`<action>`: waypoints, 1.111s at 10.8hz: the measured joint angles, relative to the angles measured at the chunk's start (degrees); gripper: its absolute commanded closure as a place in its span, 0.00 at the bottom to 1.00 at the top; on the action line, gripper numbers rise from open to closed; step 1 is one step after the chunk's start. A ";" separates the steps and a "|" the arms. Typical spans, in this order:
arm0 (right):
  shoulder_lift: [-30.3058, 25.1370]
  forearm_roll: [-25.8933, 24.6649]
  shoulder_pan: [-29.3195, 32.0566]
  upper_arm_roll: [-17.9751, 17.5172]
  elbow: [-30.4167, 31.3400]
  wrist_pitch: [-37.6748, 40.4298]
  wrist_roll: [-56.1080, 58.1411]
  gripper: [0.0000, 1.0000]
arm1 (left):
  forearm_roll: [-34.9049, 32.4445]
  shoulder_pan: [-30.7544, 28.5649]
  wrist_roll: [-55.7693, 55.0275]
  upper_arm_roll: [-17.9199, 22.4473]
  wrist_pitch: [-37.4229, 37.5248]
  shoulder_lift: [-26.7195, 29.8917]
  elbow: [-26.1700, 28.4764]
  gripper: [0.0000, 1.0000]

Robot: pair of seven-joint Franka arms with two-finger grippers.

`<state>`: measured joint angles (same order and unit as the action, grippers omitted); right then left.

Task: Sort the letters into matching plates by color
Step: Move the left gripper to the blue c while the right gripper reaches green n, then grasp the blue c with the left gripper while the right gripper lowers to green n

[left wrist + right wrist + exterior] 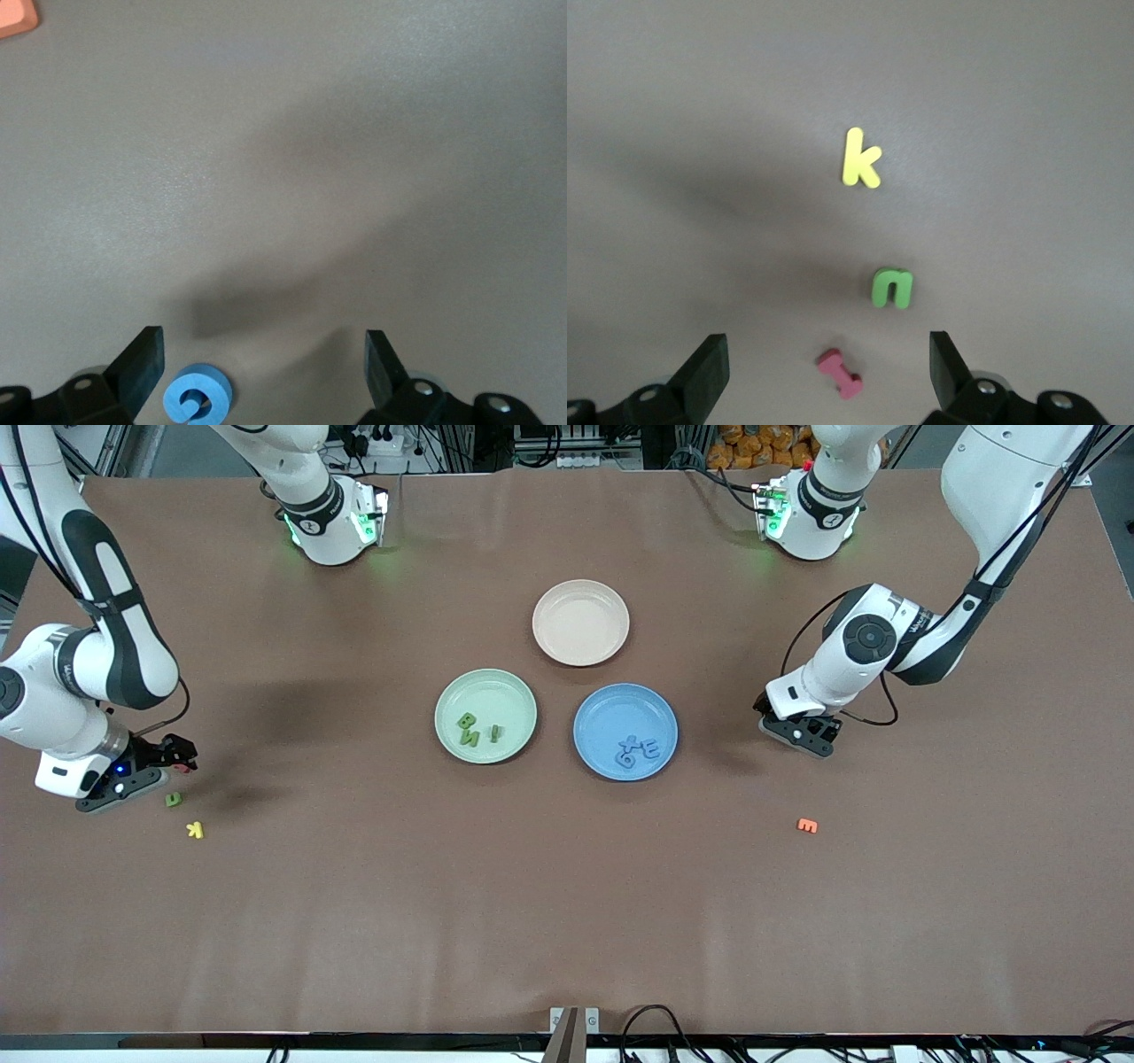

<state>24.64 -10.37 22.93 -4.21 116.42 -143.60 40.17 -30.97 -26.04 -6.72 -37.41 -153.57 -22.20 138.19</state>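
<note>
The right gripper (151, 772) hangs wide open and empty low over the table at the right arm's end, above a pink letter (840, 373); beside it lie the green letter (174, 799) and yellow k (195, 830). Crowding risks a wrong-color grab. The green plate (447, 691) holds three letters, the blue plate (595, 708) three. The left gripper (802, 731), also wide open and empty, sits over a blue letter (197, 397) it could nudge away.

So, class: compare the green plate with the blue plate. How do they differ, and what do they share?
The green plate is pale mint; the blue plate is medium blue. The green plate holds green letters; the blue plate holds blue letters. The green plate lies toward the right arm's end, the blue plate toward the left arm's. Both are round, shallow and equal in size.
</note>
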 measured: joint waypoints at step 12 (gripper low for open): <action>10.54 0.00 2.54 -0.02 -7.35 -6.20 1.96 0.00 | -0.01 -0.01 6.90 4.26 -3.01 0.38 1.51 0.12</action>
<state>35.18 -10.38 25.47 -4.23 109.07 -149.80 42.13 -30.98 -26.05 0.18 -33.14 -156.58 -21.82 139.69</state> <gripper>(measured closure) 0.000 0.097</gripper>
